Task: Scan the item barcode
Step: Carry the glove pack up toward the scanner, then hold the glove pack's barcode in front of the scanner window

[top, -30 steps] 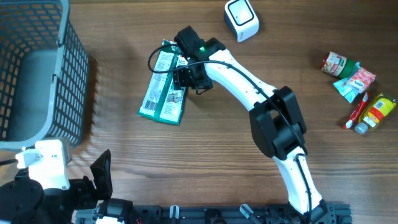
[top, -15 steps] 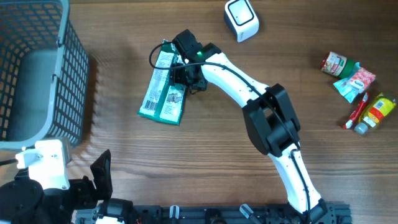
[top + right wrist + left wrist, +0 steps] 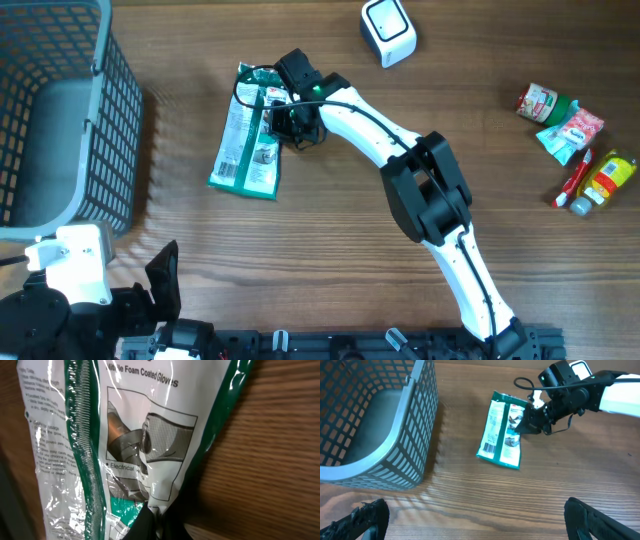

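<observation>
The item is a flat green-and-white plastic package (image 3: 243, 140) lying on the wood table left of centre, with a barcode near its lower left end (image 3: 490, 449). My right gripper (image 3: 281, 124) is at the package's right edge and shut on it. In the right wrist view its black fingertips (image 3: 159, 521) pinch the crinkled clear film of the package (image 3: 145, 435). The white scanner (image 3: 388, 31) stands at the back, right of the package. My left gripper (image 3: 482, 522) hovers high at the near left, wide open with bare table between its fingers.
A grey mesh basket (image 3: 118, 110) stands at the far left, close to the package. Several small grocery items (image 3: 570, 140) lie in a cluster at the right edge. The right arm (image 3: 420, 170) stretches across the table's middle.
The right gripper has shut on the package's right edge. The package has slid left toward the basket and turned slightly. The left gripper has not moved.
</observation>
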`<state>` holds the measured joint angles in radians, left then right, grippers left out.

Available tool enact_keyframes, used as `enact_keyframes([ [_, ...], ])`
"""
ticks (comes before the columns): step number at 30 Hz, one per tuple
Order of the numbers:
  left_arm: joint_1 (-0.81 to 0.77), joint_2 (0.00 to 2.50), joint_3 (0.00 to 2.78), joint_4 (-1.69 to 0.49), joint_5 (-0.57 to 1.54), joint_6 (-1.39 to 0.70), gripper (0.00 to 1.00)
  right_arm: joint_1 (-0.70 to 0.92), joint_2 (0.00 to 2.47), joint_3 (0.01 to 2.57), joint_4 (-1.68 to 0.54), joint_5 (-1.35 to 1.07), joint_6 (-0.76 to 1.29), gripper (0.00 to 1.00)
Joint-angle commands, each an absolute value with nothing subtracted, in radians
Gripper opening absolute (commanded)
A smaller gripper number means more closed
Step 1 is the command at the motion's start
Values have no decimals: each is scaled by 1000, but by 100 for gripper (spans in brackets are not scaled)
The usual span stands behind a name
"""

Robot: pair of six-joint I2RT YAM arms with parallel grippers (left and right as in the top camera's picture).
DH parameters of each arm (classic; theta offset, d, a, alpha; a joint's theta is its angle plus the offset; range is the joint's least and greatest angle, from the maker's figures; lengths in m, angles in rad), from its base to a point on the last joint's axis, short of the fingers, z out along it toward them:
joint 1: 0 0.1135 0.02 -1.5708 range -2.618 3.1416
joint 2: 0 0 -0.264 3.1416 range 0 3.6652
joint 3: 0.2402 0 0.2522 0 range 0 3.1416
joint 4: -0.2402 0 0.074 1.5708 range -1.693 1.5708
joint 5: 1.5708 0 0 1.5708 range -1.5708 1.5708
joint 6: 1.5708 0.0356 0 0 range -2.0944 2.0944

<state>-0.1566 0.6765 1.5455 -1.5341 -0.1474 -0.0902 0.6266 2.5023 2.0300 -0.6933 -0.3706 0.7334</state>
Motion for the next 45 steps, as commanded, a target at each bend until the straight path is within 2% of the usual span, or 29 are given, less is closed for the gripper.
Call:
enact_keyframes([
  [1,-153,676,1547,-1532,-142,-78,100,628,2614,1982,-662,-375,688,4],
  [4,-153,676,1547,-1532,-142,-78,100,598,2569,1984,-670,-452,593,4],
  [12,-153,676,1547,-1532,-142,-78,100,557,2251,1984,-854,-381,335,4],
  [18,-153,676,1547,-1532,-142,-78,100,520,2065,1984,-950,-395,243,4],
  [21,-153,676,1547,-1532,-142,-78,100,476,2012,1984,-989,-476,199,4],
  [27,-153,676,1547,-1532,-142,-78,100,306,1956,1984,-1102,-656,128,4],
  [31,-153,676,1547,-1532,-142,-78,100,89,1894,1984,-1162,-746,74,4],
  [36,-153,676,1547,-1532,-142,-78,100,-115,1879,1984,-1178,-1037,-4,4],
  [40,-153,676,1547,-1532,-142,-78,100,-159,1879,1983,-1242,-1108,-131,4],
  [45,-153,676,1547,-1532,-142,-78,100,-159,1879,1983,-1251,-1108,-142,4],
])
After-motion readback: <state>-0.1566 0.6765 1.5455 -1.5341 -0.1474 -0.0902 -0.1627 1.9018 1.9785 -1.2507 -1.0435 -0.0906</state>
